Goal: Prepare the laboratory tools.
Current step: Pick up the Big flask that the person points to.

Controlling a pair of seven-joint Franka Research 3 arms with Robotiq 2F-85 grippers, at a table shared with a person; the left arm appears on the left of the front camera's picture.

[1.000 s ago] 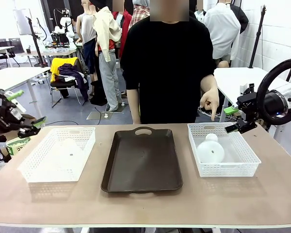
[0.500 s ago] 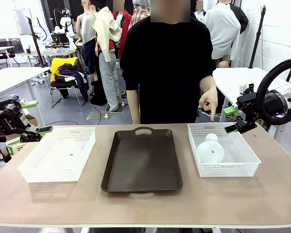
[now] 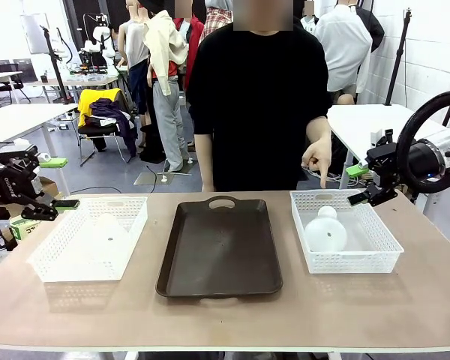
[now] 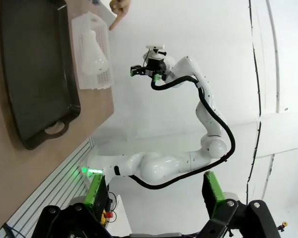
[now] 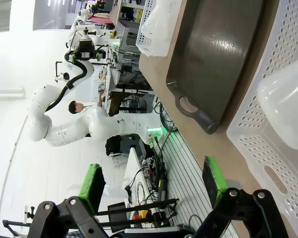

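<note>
One whitish flask (image 3: 325, 231) lies on its side in the right white basket (image 3: 386, 247), neck toward the person; it also shows as a flask (image 4: 95, 52) and a flask (image 5: 288, 106) in the wrist views. A second flask (image 3: 105, 227) sits faintly visible inside the left basket (image 3: 60, 255). My left gripper (image 3: 58, 183) hovers open beside the left basket's far left corner, holding nothing. My right gripper (image 3: 358, 185) hangs open just above the right basket's far right corner. The person's hand (image 3: 317, 157) points a finger down at the right basket.
A dark brown tray (image 3: 219, 247) lies bare in the middle of the table between the two baskets. The person stands at the far edge behind the tray. White tables stand off to both sides beyond the table.
My left gripper has turned and shifted right, so its fingers now point toward the left basket. The person's pointing hand has drifted slightly left. The right gripper has held still.
</note>
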